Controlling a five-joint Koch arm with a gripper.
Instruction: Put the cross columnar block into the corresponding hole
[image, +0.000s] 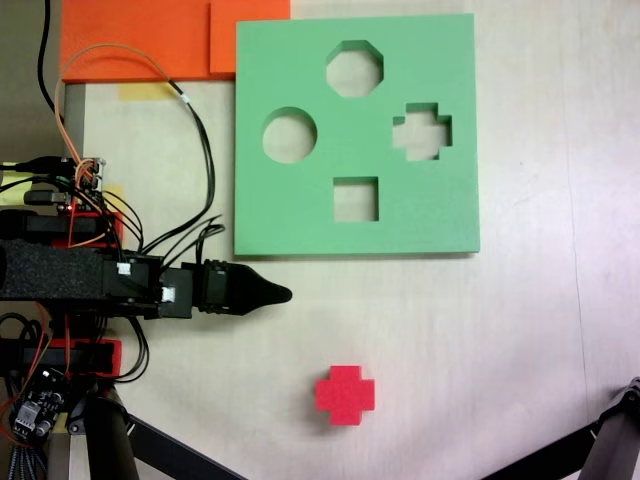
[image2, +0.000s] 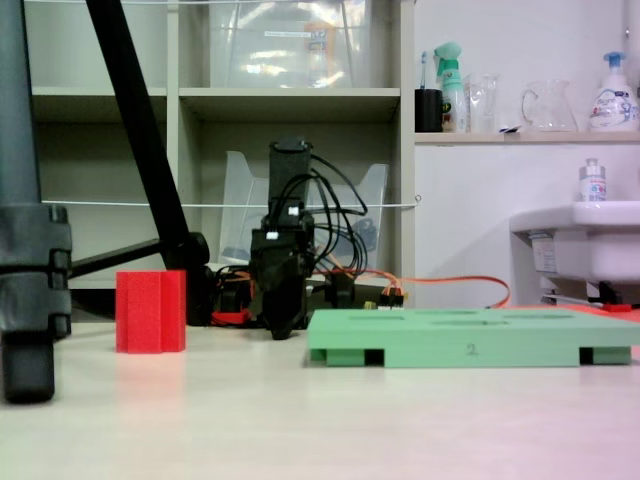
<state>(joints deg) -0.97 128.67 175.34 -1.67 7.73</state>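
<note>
In the fixed view from above, the black gripper (image: 282, 294) reaches in from the left edge and ends in a single dark point just below the lower left corner of the square green foam board (image: 300, 210), apart from it; whether its jaws are apart or together cannot be told. Further right, the small bright red foam block with a plus-shaped section (image: 345, 394) stands upright on the pale table (image: 480, 350), well below the board's bottom edge and clear of the gripper. The plus-shaped cutout (image: 423, 131) sits near the board's right edge, right of the octagonal, round and square cutouts. In the low fixed view the block (image2: 150, 311) stands left of the gripper (image2: 283, 328), the board (image2: 470, 345) right of it.
</note>
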